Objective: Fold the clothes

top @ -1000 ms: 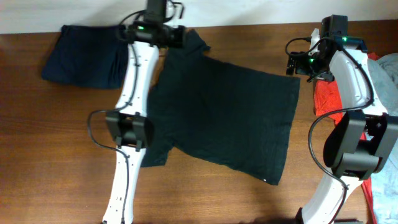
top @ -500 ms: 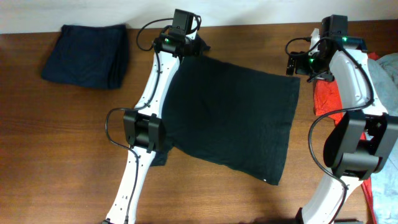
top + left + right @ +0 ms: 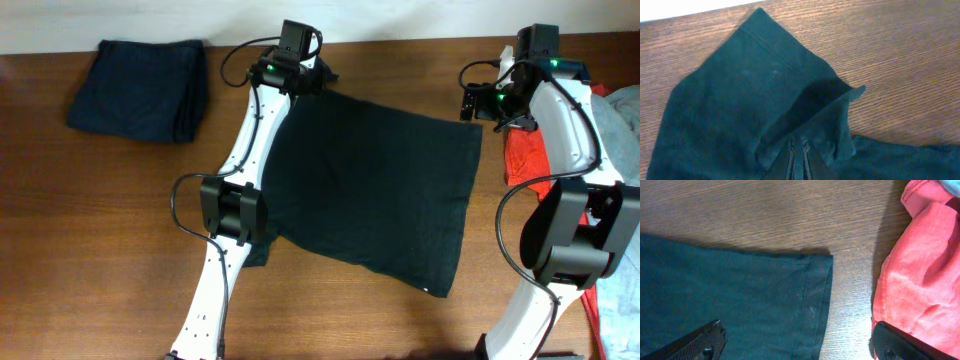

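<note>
Four garments lie on the brown wooden table [image 3: 90, 220]. Far left, near the back edge, a navy garment [image 3: 135, 88] sits folded in a neat block, well apart from both arms.

To its right, the left gripper [image 3: 300, 72] reaches to the back edge of the table, at the top left corner of the black T-shirt [image 3: 375, 190]. In the left wrist view, the left gripper [image 3: 799, 157] has its jaws pressed together on a fold of the sleeve [image 3: 740, 85] – the cloth puckers up around them and the pointed end of the sleeve lies flat on the wood beyond.

The T-shirt itself lies spread flat across the middle of the table, turned slightly, with a small white mark [image 3: 432, 292] near its front right corner.

Further right, the right gripper [image 3: 478, 103] hangs just above the shirt's back right corner. The right wrist view shows the right gripper [image 3: 796, 330] with its fingers [image 3: 705, 342] spread wide and holding nothing – the shirt's hem corner [image 3: 817, 280] lies between them, flat on the table.

Just beside that corner lies a crumpled red garment [image 3: 920, 270], a strip of bare wood between the two. Far right, a pale grey-blue garment [image 3: 620, 120] lies against the red one.
</note>
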Controlling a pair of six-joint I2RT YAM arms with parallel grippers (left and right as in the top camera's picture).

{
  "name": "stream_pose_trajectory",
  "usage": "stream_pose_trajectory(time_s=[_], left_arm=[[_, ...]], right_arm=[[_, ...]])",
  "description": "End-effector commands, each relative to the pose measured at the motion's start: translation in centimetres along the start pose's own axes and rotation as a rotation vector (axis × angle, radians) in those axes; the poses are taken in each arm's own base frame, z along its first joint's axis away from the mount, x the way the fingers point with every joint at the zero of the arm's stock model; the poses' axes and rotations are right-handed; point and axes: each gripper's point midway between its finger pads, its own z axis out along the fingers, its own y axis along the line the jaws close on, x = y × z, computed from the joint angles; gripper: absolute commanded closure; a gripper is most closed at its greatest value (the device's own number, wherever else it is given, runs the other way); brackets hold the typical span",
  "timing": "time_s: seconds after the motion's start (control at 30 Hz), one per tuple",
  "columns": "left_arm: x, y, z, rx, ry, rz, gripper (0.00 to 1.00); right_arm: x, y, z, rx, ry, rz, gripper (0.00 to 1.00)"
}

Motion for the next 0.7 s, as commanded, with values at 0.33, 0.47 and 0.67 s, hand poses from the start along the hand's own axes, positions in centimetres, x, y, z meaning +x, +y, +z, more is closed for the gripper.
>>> stream_pose_trajectory(time_s=[0.33, 0.47, 0.67], left_arm=[[4.6, 0.8, 5.4, 0.001, 0.07, -0.023, 0.92], [5.3, 0.9, 7.5, 0.004, 0.046, -0.022, 0.9], [1.1, 0.4, 7.0, 0.08, -0.113, -0.02, 0.53]], right_arm=[[-0.6, -0.1, -0.5, -0.005, -0.018, 0.012, 0.01], [-0.6, -0.1, -0.5, -0.004, -0.018, 0.013, 0.01], [-0.5, -0.2, -0.5, -0.004, -0.017, 0.013, 0.01]])
